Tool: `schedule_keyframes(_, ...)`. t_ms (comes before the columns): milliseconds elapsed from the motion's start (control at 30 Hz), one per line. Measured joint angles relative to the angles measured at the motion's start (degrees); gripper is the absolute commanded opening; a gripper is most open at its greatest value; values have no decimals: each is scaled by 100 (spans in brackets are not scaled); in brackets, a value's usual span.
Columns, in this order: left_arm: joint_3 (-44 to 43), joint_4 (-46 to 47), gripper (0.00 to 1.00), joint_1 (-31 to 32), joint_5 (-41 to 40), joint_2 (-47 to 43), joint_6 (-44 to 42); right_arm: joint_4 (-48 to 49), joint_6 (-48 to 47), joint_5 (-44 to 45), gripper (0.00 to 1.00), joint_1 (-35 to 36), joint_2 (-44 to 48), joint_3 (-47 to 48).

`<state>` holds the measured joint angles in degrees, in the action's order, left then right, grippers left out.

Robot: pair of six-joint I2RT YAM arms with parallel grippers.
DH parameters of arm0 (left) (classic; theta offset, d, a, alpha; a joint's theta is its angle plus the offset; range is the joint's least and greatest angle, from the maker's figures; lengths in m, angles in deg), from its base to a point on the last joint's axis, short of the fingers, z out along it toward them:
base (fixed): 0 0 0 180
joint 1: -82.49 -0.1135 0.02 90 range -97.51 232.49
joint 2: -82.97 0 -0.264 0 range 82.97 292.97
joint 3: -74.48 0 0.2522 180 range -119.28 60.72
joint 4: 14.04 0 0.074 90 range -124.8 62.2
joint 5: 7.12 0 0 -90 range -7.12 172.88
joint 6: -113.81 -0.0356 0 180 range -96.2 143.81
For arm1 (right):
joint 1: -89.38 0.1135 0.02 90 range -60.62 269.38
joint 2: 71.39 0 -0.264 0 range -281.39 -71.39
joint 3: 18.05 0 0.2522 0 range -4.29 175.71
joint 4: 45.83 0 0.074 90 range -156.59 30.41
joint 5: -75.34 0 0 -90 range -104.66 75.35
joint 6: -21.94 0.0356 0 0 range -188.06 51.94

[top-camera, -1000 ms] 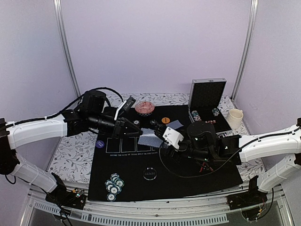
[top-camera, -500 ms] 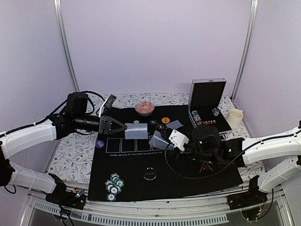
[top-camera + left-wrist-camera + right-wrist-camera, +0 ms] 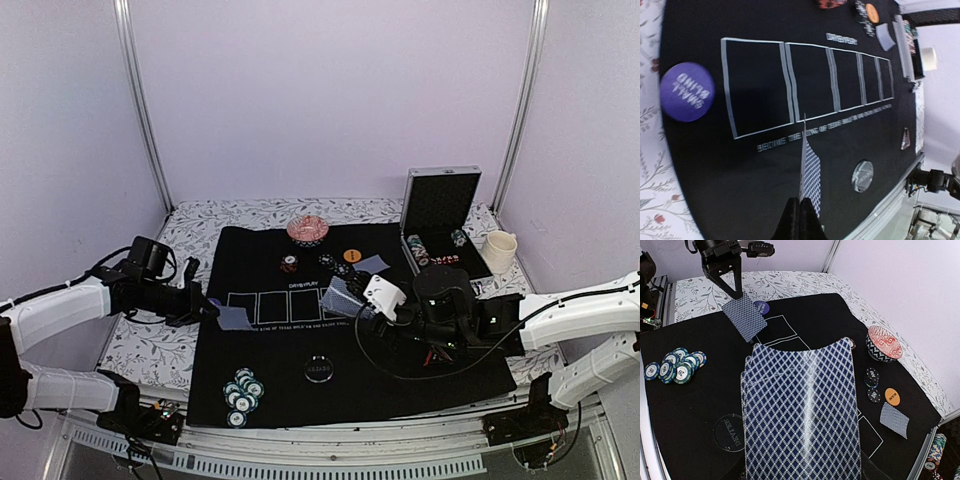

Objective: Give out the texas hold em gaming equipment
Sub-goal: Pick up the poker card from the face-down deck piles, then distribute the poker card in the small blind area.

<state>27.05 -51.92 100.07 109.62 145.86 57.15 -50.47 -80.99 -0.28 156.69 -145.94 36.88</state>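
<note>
Pinching one card (image 3: 232, 316) tight, the left gripper (image 3: 207, 306) holds it just above the mat (image 3: 400, 370), near the purple button (image 3: 687, 91). Let go too high, it could land crooked. The right gripper (image 3: 358, 303) hugs the deck (image 3: 802, 415), which might spill.

Plain lilac walls (image 3: 330, 100) rise beyond the left gripper (image 3: 212, 308) and the right gripper (image 3: 353, 303), with silver poles (image 3: 140, 110) at the corners. Under both lies a table (image 3: 150, 345) with a white leaf-patterned top, evenly lit.
</note>
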Motion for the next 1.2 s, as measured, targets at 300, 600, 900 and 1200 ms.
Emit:
schedule_keyframes(300,763,-299,0,-590,-857,-411,575,42,-24,-107,48,0,44,-15)
schedule_keyframes(600,715,-625,0,-693,-1622,-411,835,83,-85,-149,48,0,44,-15)
schedule_keyframes(900,566,-811,71,-704,-1856,-129,745,83,-136,-151,48,0,44,-15)
schedule_keyframes(1200,79,-1093,78,-748,-2376,-546,802,61,-155,-229,49,0,-20,48)
